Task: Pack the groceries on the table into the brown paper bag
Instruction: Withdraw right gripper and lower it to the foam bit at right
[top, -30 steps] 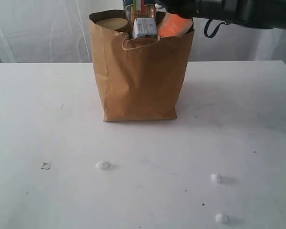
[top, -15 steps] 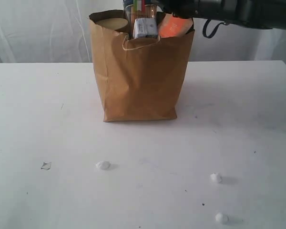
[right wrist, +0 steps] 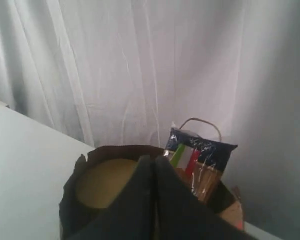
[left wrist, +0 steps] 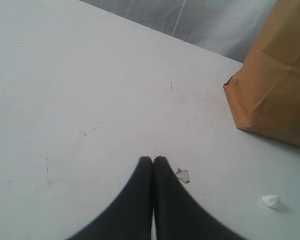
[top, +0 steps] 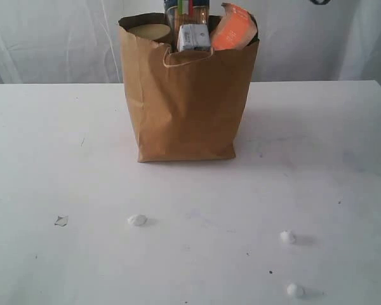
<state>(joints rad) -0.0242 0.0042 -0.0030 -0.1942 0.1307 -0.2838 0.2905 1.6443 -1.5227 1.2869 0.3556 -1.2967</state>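
A: Okay, left gripper (left wrist: 153, 160) pinched closed, empty, over the table (left wrist: 65, 100); right gripper (right wrist: 152, 159) closed too, empty, above the bag (top: 187, 108).
B: Risk?
A: Pouch (top: 233, 30) leans out past the rim — a nudge could tip it out, I'd guess.
B: Spaghetti (right wrist: 202, 150)?
A: In the bag — long axis upright, top poking out. Bag stands upright on the table, mouth up.

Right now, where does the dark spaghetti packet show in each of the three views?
Exterior view: the spaghetti packet sticks out of the top of the brown paper bag, at the picture's upper edge.
Left wrist view: not in it; only the bag's lower corner shows.
Right wrist view: the packet stands upright in the bag's open mouth, beside the gold jar lid.
Shared landmark: the brown paper bag.
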